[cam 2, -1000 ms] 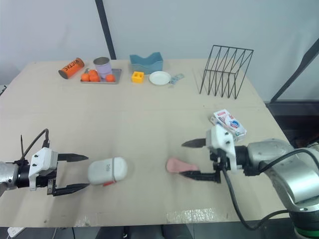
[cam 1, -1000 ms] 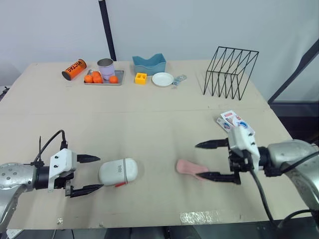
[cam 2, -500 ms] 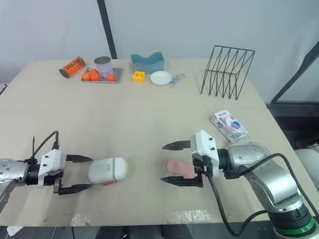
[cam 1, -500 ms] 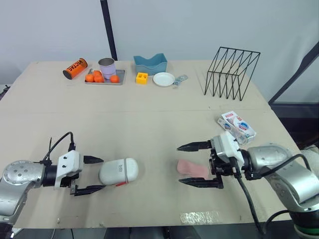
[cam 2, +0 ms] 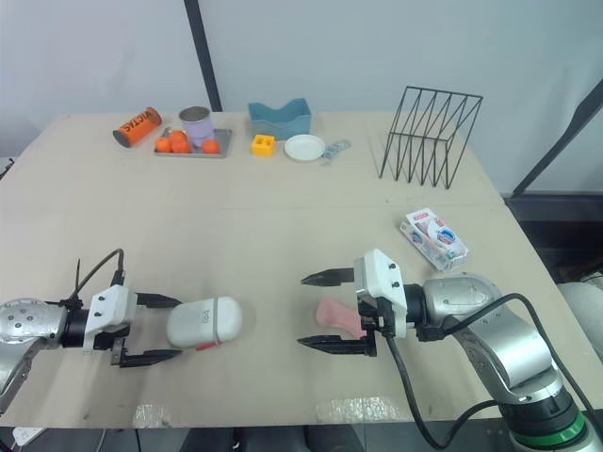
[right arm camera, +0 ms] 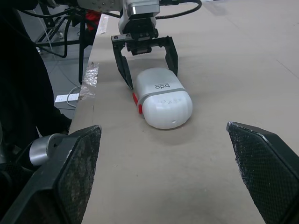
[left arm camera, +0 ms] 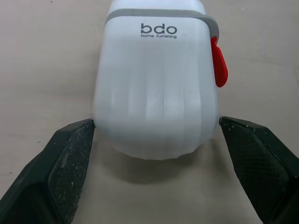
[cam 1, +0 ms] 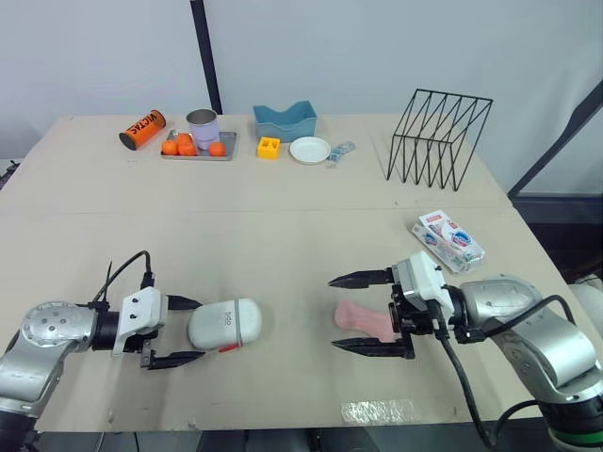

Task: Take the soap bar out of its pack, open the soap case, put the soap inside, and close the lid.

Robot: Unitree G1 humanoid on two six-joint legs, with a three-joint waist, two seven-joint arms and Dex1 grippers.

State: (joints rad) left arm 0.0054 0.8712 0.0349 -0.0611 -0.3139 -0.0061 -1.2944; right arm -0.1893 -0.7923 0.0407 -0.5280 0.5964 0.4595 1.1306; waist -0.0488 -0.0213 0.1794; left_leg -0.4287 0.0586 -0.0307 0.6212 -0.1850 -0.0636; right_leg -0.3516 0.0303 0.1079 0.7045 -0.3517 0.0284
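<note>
Table: tan board top that carries everything.
Wire rack: black, upright, at about 1 o'clock from the table's middle.
Right gripper: low over the table at 5 o'clock, its fingers spread wide and pointing toward 9 o'clock, one on each side of the soap bar; whether they touch it cannot be told.
Left gripper: at 7 o'clock, pointing toward 3 o'clock, fingers parted and flanking the near end of the soap case, not clamped on it.
Soap case: white, lid closed, lying flat at 7 o'clock, with a red clasp on its 6 o'clock side.
Soap pack: white box with red and blue print, lying at 4 o'clock, apart from both grippers.
Soap bar: pink, out of the pack, flat on the table between the right fingers, well apart from the case.
Far row, 11 to 12 o'clock: orange can, metal tray with oranges and a cup, blue holder, yellow block, white dish.
</note>
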